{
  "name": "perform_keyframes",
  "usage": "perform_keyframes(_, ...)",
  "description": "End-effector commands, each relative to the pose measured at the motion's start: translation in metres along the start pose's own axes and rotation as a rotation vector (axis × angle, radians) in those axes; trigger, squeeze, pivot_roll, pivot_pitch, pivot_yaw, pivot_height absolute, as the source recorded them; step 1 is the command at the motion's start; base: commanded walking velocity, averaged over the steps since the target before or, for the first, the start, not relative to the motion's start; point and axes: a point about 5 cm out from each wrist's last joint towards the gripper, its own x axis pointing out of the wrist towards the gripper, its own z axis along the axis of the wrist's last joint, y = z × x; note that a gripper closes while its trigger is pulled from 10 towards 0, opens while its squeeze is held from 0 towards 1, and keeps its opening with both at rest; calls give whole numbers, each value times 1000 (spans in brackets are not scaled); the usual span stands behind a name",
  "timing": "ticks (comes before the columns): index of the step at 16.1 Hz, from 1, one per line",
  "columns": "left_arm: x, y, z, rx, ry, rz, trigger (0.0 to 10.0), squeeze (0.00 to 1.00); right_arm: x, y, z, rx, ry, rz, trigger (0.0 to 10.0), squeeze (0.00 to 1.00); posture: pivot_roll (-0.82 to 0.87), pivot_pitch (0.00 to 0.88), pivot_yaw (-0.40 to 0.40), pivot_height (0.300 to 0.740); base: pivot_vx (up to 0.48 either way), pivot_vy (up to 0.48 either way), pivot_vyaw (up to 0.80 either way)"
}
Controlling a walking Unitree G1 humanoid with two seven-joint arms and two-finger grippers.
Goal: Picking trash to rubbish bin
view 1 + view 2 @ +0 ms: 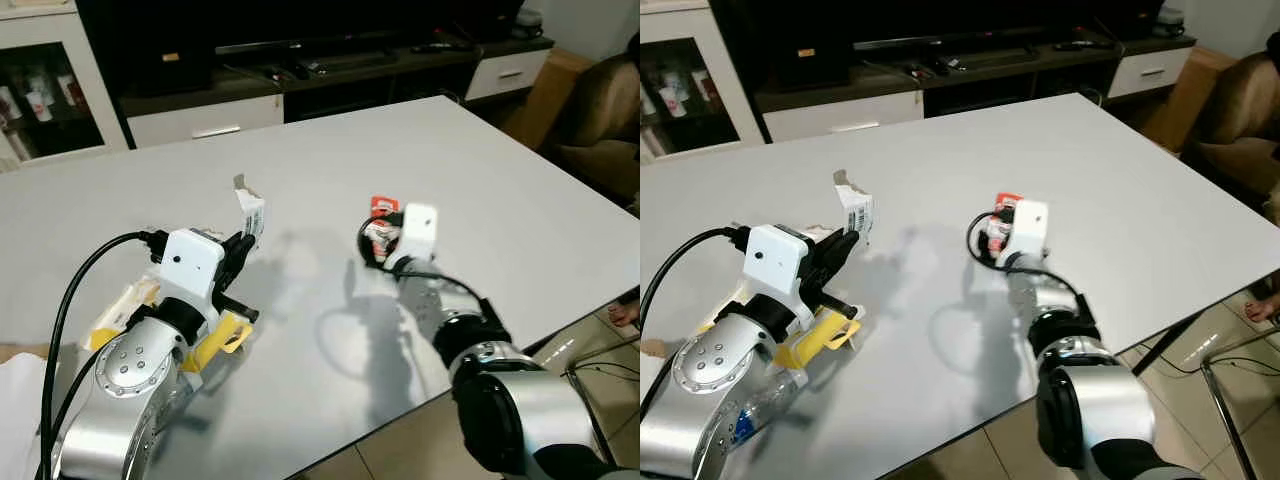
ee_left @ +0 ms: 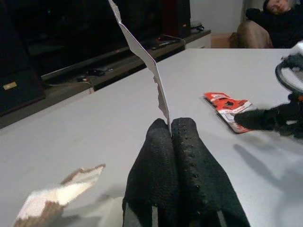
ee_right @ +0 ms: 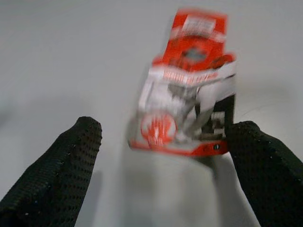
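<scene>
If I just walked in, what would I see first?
Two silver robot arms over a grey table. The left gripper pinches a torn piece of white card upright, and the right gripper hangs open just above a red and white wrapper lying flat.

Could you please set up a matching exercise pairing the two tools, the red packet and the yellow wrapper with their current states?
Things:
1. left tool
2. right tool
3. red packet
4. yellow wrapper

States:
A. lying flat between open fingers
B. open, fingers spread
C. shut on a torn white carton scrap
D. lying on the table under the left arm

Pairs: 1-C, 2-B, 3-A, 4-D
</scene>
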Motion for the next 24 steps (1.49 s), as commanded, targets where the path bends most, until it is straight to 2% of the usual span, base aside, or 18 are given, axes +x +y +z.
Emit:
perform_keyframes(1, -2, 1, 5, 4, -14, -4, 10000, 0, 1, -1, 5, 37, -6, -12, 10000, 0, 202, 0, -59, 740, 0, 0, 0)
perform_keyframes(6, -7, 2, 5, 8, -7, -9, 10000, 0, 1, 0, 5, 76, -39, -44, 10000, 0, 220, 8, -56, 740, 0, 0, 0)
perform_keyframes(7, -8, 2, 5, 12, -4, -8, 10000, 0, 1, -3, 8, 119, -62, -60, 5490, 0, 225, 15, -56, 740, 0, 0, 0)
perform_keyframes(8, -8, 2, 5, 14, -3, -9, 10000, 0, 1, -3, 8, 138, -65, -65, 5490, 0, 225, 15, -56, 740, 0, 0, 0)
perform_keyframes(9, -8, 2, 5, 15, -1, -8, 10000, 0, 1, -5, 8, 162, -71, -73, 1882, 0, 227, 17, -55, 740, 0, 0, 0)
perform_keyframes(10, -9, 2, 6, 15, 0, -8, 10000, 0, 1, -5, 8, 183, -74, -73, 0, 0, 229, 19, -54, 740, 0, 0, 0)
perform_keyframes(15, -11, 3, 8, 16, 3, -17, 10000, 0, 1, 0, 6, 247, -80, -40, 0, 0, 245, 39, -51, 740, 0, 0, 0)
perform_keyframes(16, -10, 2, 13, 20, -14, -46, 10000, 0, 1, 1, 11, 224, -89, -41, 0, 0, 256, 78, -51, 740, 0, 0, 0)
perform_keyframes(20, -5, 0, 24, 67, -56, -104, 10000, 0, 1, -2, 18, 230, -112, -71, 0, 0, 271, 174, -56, 740, 0, 0, 0)
perform_keyframes(22, 2, 7, 39, 89, -113, -116, 10000, 0, 1, -4, 27, 268, -153, -80, 0, 0, 267, 222, -48, 740, 0, 0, 0)
perform_keyframes(24, 4, 12, 46, 101, -134, -122, 10000, 0, 1, -3, 35, 293, -179, -72, 0, 0, 265, 247, -45, 740, 0, 0, 0)
